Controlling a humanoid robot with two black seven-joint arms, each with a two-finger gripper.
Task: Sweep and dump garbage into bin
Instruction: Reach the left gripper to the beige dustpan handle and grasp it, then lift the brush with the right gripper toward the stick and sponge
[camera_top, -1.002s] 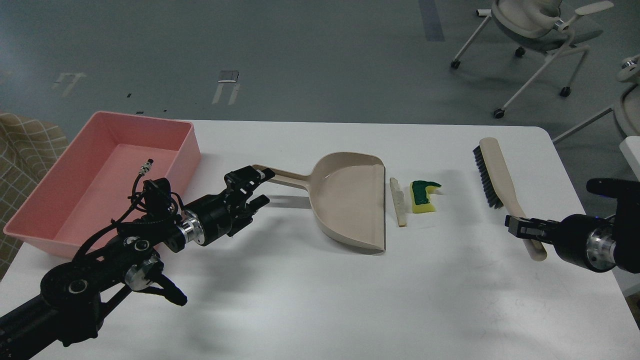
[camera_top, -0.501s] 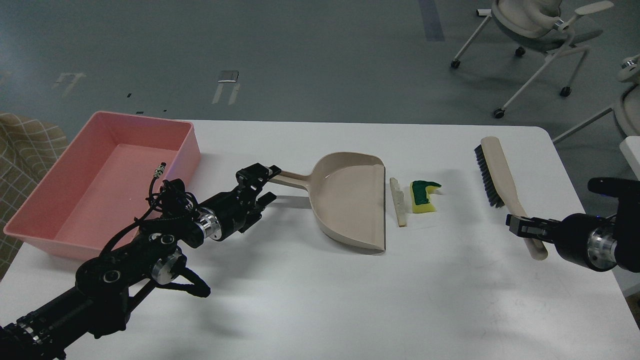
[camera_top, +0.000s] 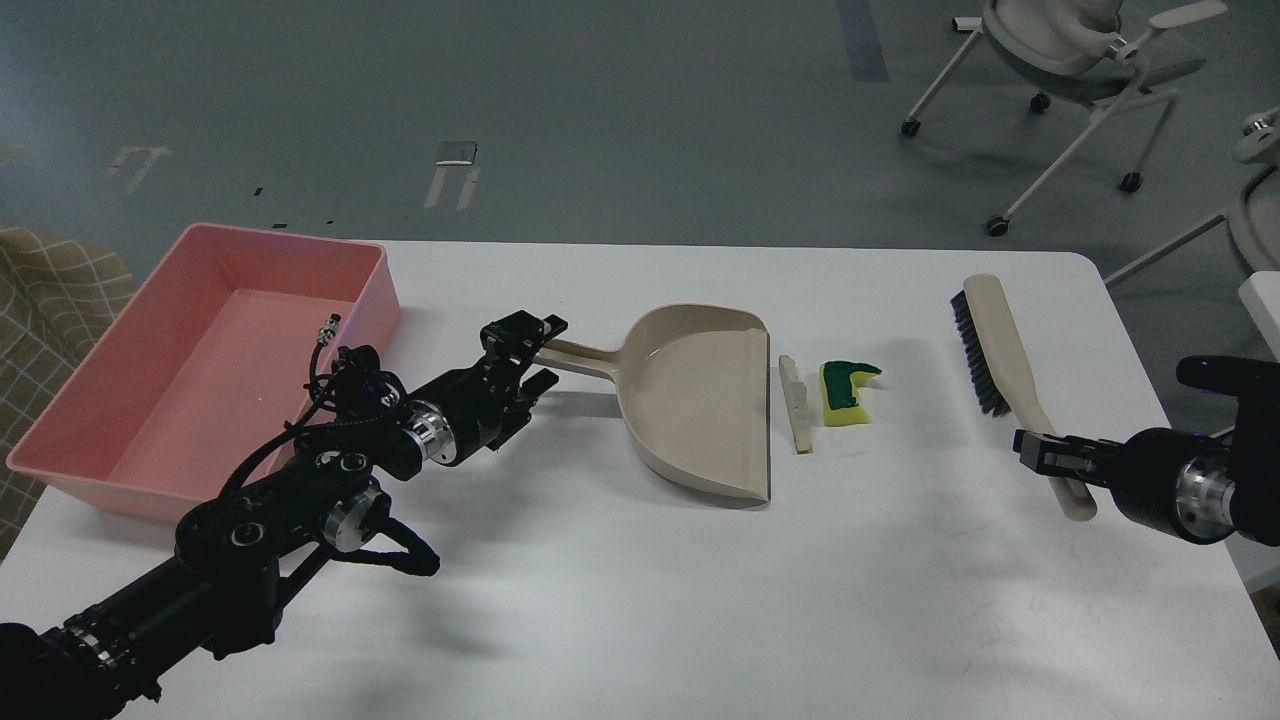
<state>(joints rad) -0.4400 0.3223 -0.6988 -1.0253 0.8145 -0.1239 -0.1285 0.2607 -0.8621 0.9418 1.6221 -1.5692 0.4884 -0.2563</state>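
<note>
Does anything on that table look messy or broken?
Only the two scraps: a torn yellow sponge piece with a jagged green top, and a rough pale strip beside the dustpan mouth. The pink bin sits upright.

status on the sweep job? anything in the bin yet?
Nothing yet: pink bin holds no scraps. Sponge piece and pale strip lie just off the dustpan lip. Left gripper is at its handle; right gripper is at the brush handle. Sweeping and dumping remain.
</note>
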